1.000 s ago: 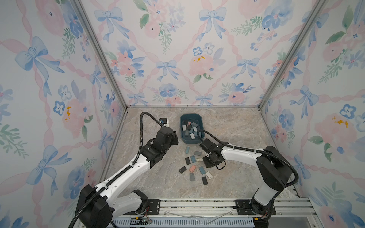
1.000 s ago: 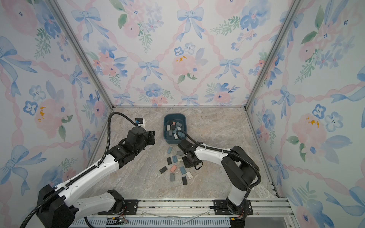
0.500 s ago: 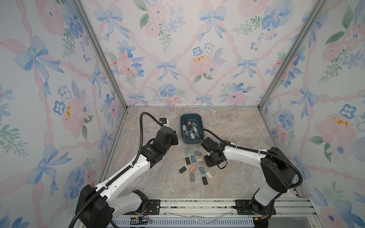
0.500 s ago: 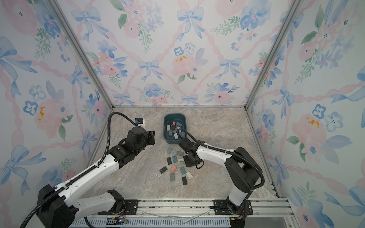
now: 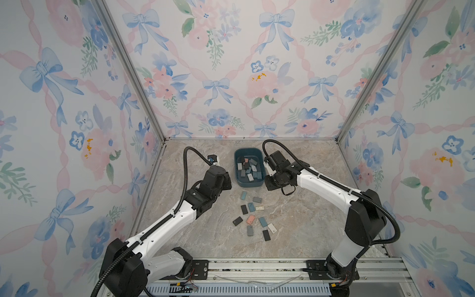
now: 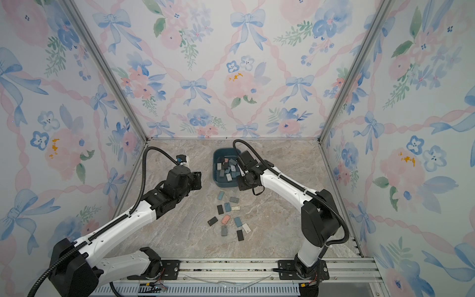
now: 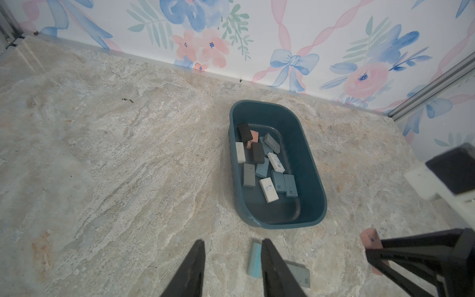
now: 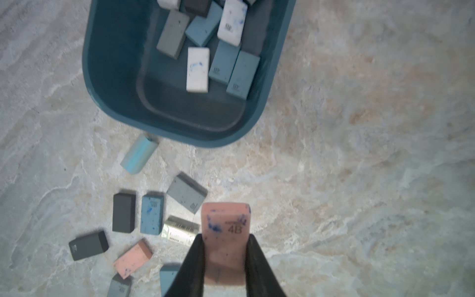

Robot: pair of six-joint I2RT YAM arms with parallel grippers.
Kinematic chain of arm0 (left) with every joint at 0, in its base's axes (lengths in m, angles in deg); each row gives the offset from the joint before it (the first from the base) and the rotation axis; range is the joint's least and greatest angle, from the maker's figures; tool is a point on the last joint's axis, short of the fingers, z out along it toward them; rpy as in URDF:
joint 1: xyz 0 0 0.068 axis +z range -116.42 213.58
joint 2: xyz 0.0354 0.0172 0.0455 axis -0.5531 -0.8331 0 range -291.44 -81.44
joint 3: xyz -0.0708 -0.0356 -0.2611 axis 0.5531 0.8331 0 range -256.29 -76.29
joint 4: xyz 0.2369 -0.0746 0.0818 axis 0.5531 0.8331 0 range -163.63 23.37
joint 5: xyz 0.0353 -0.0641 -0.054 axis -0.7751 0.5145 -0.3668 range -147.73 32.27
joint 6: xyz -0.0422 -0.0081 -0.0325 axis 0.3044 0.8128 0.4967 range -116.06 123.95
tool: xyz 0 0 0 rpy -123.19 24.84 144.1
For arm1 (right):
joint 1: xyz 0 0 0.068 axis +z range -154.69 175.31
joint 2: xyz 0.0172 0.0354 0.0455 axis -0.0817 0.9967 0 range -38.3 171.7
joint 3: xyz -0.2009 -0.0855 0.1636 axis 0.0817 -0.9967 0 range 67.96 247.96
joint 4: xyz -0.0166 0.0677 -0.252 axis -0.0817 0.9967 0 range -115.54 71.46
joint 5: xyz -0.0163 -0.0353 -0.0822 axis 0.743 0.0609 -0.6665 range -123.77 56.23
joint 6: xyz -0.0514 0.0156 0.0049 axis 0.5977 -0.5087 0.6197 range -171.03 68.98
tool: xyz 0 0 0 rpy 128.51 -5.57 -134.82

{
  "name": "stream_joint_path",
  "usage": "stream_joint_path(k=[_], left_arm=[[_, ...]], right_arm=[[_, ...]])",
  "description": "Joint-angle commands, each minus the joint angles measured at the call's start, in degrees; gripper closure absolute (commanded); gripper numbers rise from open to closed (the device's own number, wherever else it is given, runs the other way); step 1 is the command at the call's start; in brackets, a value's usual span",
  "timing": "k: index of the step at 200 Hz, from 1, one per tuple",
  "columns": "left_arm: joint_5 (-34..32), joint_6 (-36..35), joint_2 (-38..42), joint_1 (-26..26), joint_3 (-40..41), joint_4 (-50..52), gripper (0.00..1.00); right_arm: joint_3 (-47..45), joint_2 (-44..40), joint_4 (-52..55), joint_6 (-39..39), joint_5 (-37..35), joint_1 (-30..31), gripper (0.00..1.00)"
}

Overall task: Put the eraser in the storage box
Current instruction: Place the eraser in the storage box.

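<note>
The storage box (image 5: 248,183) (image 6: 223,183) is a dark teal tub at the back middle of the table, with several erasers inside. My right gripper (image 8: 225,237) is shut on a pink eraser (image 8: 225,226) marked 4B. It hangs above the table, just off the box's near right corner (image 5: 270,181). The left wrist view shows that eraser (image 7: 369,237) sticking out past the black fingers. My left gripper (image 7: 232,241) is open and empty, left of the box (image 7: 282,208). A light blue eraser (image 7: 255,259) lies on the table in front of the box.
Several loose erasers lie on the marble table in front of the box: pink (image 5: 250,219), black (image 5: 237,221), grey (image 5: 250,230), blue (image 8: 152,218) and a sleeved white one (image 8: 180,230). Flowered walls close in the table on three sides. A metal rail (image 5: 257,267) runs along the front.
My right gripper has carried the pink eraser from over the loose pile back toward the box's near right corner. The left arm has stayed still.
</note>
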Motion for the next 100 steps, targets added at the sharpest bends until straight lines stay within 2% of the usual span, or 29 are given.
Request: stream_joint_path(k=[1,63,100], left_arm=[[1.31,0.53,-1.35,0.38,0.42,-0.07,0.61],[2.03,0.58,-3.76,0.46,-0.03,-0.61,0.62],[5.28,1.43,-5.71,0.5,0.1,-2.55,0.62]], right_arm=[[6.59,4.12,2.32,3.55,0.07,-0.8,0.73],[24.89,17.26,5.49,5.23,0.65,-2.98,0.73],[32.18,23.88,7.03,4.66,-0.3,-3.37,0.73]])
